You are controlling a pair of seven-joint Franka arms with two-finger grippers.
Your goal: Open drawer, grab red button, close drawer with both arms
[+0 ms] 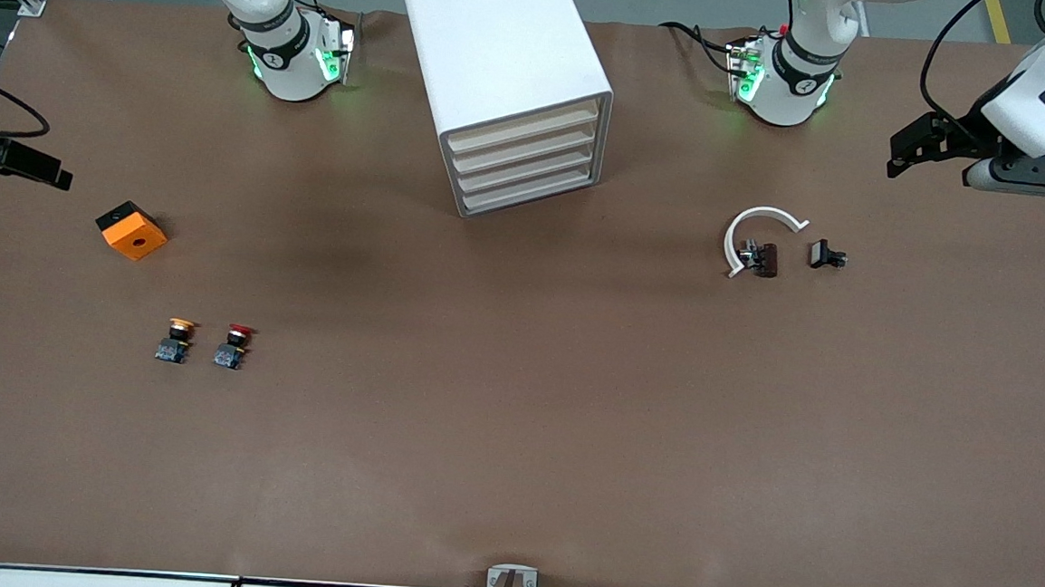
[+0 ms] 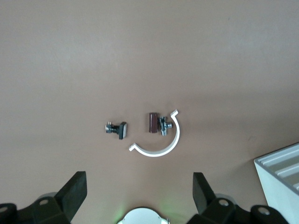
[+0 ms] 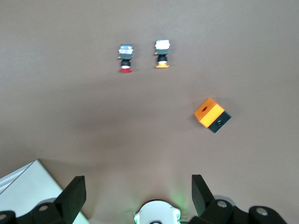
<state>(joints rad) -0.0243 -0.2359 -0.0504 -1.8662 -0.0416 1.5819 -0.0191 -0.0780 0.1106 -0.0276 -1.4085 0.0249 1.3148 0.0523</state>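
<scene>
Both arms are moving, raised at the table's ends, the left gripper (image 1: 935, 146) and the right gripper (image 1: 13, 162) each pointing down with fingers (image 2: 74, 191) spread wide apart and nothing between them.

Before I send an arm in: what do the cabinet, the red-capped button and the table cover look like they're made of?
The cabinet looks like smooth white moulded plastic with rounded corners; its cream drawer fronts look matte. The red-capped button seems to be plastic, with a red cap on a dark body; any metal parts cannot be told. The table cover looks like matte brown paper or sheet, faintly creased.
</scene>
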